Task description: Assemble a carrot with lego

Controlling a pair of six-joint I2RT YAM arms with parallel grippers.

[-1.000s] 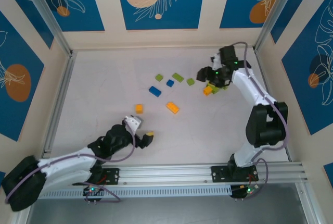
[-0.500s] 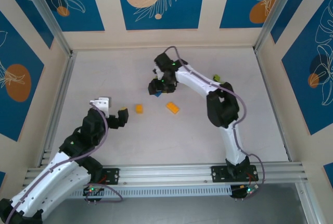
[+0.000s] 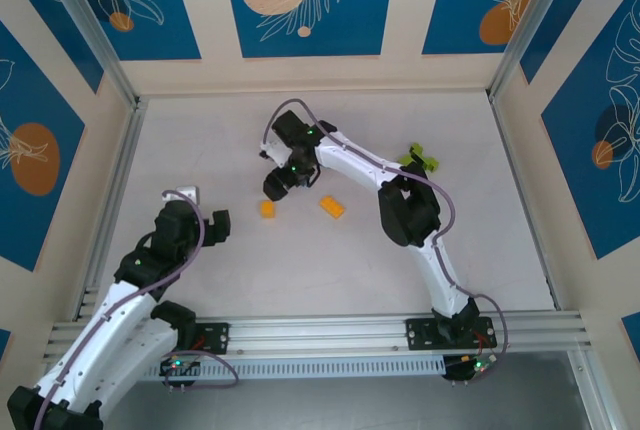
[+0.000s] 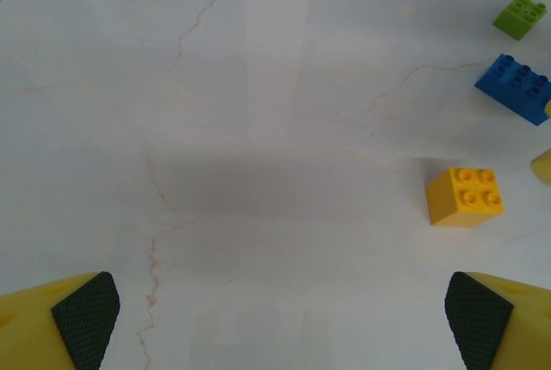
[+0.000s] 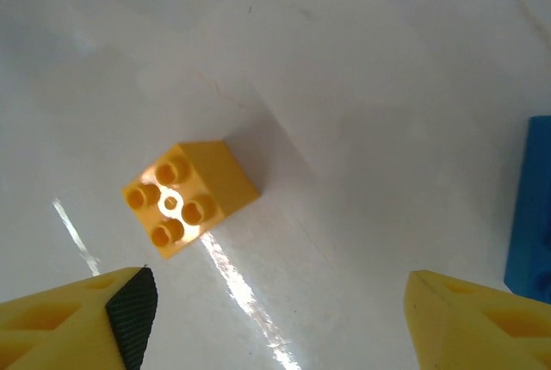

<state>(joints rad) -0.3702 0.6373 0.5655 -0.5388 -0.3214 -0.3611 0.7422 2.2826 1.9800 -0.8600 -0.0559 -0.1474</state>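
Poising the open right claw (image 5: 277,308) above the orange four-stud brick (image 5: 191,198), seemingly for pickup; holding the empty left claw (image 4: 280,318) wide open over the table (image 4: 258,86).

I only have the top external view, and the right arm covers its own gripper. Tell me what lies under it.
Observer: An orange four-stud brick lies just ahead of the open right gripper, studs up, touching neither finger.
Operator: Name anything else close by.
Observer: A blue brick lies just past one fingertip, apart from the orange one.
Operator: Report the left gripper.
Observer: The left gripper is open, nothing between its fingers.
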